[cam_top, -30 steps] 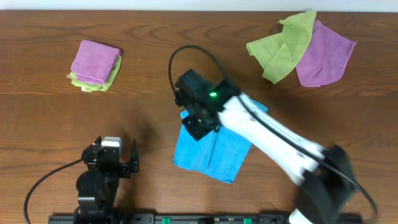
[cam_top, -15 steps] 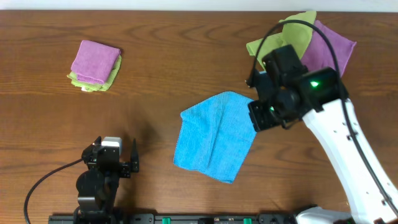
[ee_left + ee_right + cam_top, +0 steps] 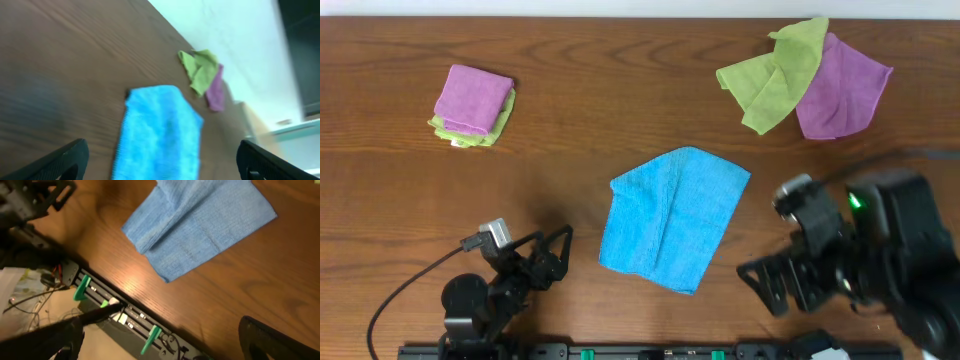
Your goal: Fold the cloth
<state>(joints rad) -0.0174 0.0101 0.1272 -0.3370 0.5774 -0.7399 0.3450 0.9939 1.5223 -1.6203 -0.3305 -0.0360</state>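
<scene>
The sky-blue cloth (image 3: 675, 215) lies flat in the middle of the table, doubled over with a ridge running down it. Nothing holds it. My left gripper (image 3: 545, 255) sits low at the near left, open and pointed toward the cloth. In the left wrist view the cloth (image 3: 160, 130) lies ahead between the spread fingertips of the left gripper (image 3: 162, 162). My right gripper (image 3: 775, 280) is at the near right, off the cloth, open and empty. In its wrist view the cloth (image 3: 200, 225) is far from the right gripper (image 3: 162, 340).
A lime-green cloth (image 3: 775, 75) and a purple cloth (image 3: 840, 85) lie crumpled at the back right. A folded purple-on-green stack (image 3: 473, 100) sits at the back left. A black rail with green clips (image 3: 115, 307) runs along the table's front edge.
The right arm left the cloth's top, swung right, then drew back to the near right with its jaws opened. The left gripper turned toward the cloth. The cloth stays flat.
</scene>
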